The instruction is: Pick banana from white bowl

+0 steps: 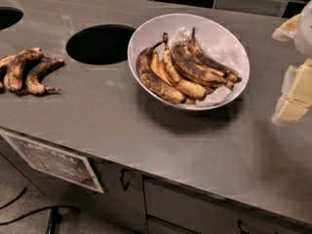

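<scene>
Where the grey worktop [146, 140] fills the view, the white bowl [140, 39] sits right of centre, just right of a round hole [100, 44]. Banana [195, 66]: darkest of the bunch, lying inside the bowl among yellower speckled bananas [183, 84], stems toward the rear, crinkled white liner [222, 45] beneath. Gripper [296, 99]: at the right edge of view, over the worktop, clear of the bowl and well apart from the banana. State of jaws: open. A few dark loose bananas [27, 69] lie at far left. Sign [53, 162] on the cabinet front below.
</scene>
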Robot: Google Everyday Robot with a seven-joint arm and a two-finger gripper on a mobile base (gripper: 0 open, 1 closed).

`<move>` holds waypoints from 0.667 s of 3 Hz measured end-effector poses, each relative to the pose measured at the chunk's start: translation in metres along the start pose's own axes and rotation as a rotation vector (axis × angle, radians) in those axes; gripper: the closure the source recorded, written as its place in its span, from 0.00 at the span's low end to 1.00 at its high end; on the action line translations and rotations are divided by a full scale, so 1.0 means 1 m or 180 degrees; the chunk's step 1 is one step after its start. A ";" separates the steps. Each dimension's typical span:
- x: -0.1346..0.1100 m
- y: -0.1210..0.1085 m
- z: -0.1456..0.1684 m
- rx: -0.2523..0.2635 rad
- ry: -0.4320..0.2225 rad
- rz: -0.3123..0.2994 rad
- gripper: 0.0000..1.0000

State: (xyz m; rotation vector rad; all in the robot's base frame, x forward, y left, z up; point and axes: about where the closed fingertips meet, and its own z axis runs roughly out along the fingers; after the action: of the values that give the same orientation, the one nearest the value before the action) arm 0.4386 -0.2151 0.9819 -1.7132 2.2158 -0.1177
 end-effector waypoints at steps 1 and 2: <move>0.000 0.000 0.000 0.0001 -0.0001 0.0000 0.00; -0.020 -0.014 -0.008 0.0088 -0.0088 -0.0014 0.00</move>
State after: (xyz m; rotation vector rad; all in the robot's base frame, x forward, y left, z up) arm 0.4537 -0.2005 0.9972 -1.6950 2.1808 -0.1246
